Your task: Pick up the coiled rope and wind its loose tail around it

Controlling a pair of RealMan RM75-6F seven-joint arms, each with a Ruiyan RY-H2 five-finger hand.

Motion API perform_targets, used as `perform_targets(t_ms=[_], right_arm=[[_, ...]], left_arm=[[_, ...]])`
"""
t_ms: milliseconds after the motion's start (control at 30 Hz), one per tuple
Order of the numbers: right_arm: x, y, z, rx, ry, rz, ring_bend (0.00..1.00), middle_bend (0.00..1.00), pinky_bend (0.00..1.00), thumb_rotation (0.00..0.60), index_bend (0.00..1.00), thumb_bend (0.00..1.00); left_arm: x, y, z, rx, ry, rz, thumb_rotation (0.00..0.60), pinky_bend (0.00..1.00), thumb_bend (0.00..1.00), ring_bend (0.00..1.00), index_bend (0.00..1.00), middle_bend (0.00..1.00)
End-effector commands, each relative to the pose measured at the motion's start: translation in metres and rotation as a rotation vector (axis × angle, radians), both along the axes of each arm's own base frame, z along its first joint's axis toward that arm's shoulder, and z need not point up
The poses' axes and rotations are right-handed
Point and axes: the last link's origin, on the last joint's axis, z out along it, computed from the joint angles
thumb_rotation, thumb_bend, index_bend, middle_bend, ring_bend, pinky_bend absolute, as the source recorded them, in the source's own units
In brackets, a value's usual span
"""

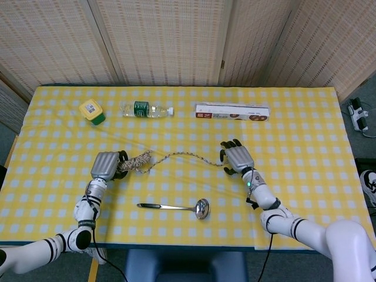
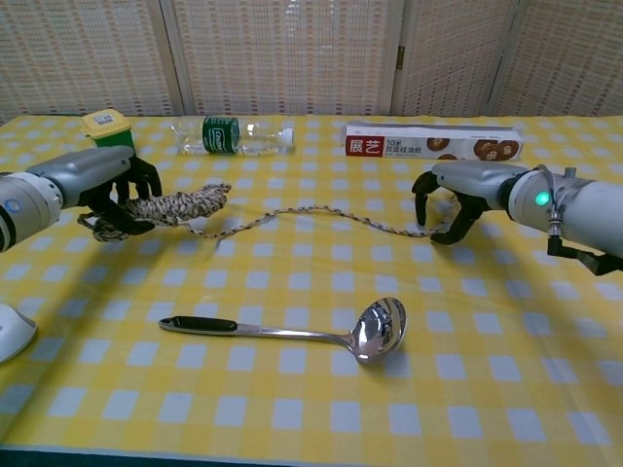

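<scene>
one tabletop (image 1: 305, 135), yellow-and-white check cloth, filling most of both views.

one coil (image 2: 175, 206) of speckled rope, at left of centre in the chest view, gripped at its left end by the left hand (image 2: 102, 185); the fingers (image 2: 146, 177) wrap around it, and the coil's right end sticks out past them toward the frame's middle. in the head view the same coil (image 1: 136, 161) shows just right of the left hand (image 1: 107, 164).

one tail (image 2: 321, 216), a single thin strand, running from the coil rightward in a wavy line across the cloth to the right hand (image 2: 450, 199). in the head view the tail (image 1: 188, 156) ends at the right hand (image 1: 237, 158).

right hand: palm down at the tail's far end, fingers (image 2: 421, 195) curled downward around the strand's tip; cannot tell whether they actually pinch it or only arch over it.

one ladle (image 2: 331, 336), metal with a black handle, lying flat in the lower middle of the chest view, bowl to the right, well apart from both hands.

one bottle (image 1: 144, 109), clear with a green label, lying on its side in the upper left of the head view.

one jar (image 1: 92, 111), yellow lid, just left of the bottle.

one box (image 1: 232, 111), long and narrow, upper middle of the head view, right of the bottle.
</scene>
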Motion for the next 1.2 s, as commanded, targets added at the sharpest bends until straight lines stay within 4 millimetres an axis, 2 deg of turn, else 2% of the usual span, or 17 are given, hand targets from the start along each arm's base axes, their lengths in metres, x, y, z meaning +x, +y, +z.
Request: perform_targets(t_ms=[33, 400, 1200], right_arm=[[0.0003, -0.0005, -0.0011, 0.002, 0.004, 0.000, 0.11, 0.16, 0.05, 0.600, 0.49, 0.38], [-0.0014, -0.0034, -0.0032, 0.000, 0.019, -0.010, 0.11, 0.17, 0.05, 0.600, 0.51, 0.38], [-0.0024, -0.0064, -0.0097, 0.000, 0.049, -0.019, 0.12, 0.21, 0.05, 0.600, 0.56, 0.47]], left_arm=[[-0.0002, 0.0001, -0.0004, 0.000, 0.000, 0.000, 0.600, 0.68, 0.50, 0.59, 0.63, 0.59], [-0.0020, 0.0002, -0.0027, -0.003, 0.002, 0.005, 0.600, 0.68, 0.50, 0.59, 0.63, 0.59], [-0.0079, -0.0006, -0.0050, -0.006, -0.002, 0.018, 0.600, 0.67, 0.50, 0.58, 0.64, 0.59]])
